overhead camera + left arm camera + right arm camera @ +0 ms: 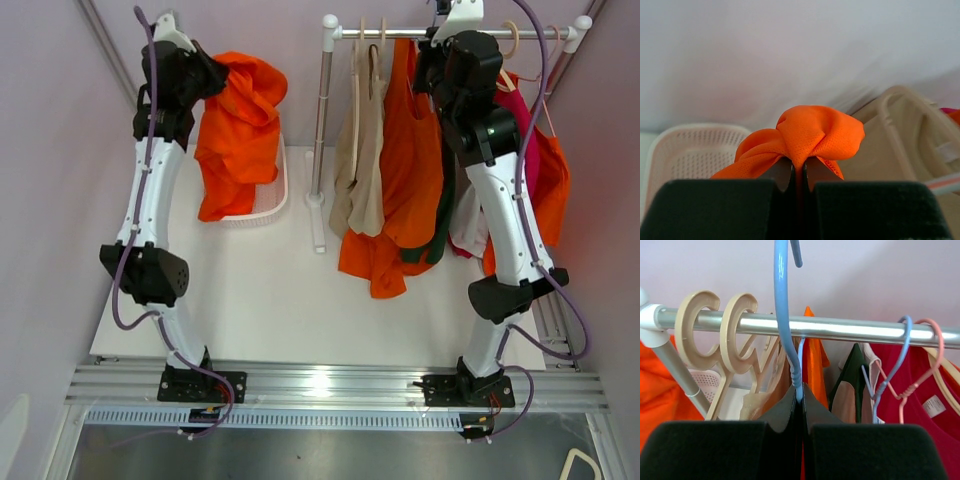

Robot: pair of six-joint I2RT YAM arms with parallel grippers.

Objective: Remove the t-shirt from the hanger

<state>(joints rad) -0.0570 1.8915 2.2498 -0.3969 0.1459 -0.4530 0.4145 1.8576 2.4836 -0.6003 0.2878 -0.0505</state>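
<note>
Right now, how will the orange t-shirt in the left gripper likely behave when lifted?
Probably floppy: the orange t-shirt hangs in loose folds from the left gripper. Likely light, since one small pinch holds it. Its hem might drag on the basket.

The orange t-shirt [238, 130] is a crumpled, mesh-knit bundle hanging limp from the left end effector [799, 172], which pinches one fold. Its lower part droops into the white basket [270, 205] at the far left of the desk [280, 300]. The thin blue hanger [781, 315] stands upright, its neck clamped in the right end effector [800, 399] and its hook rising in front of and above the clothes rail [840, 329].
</note>
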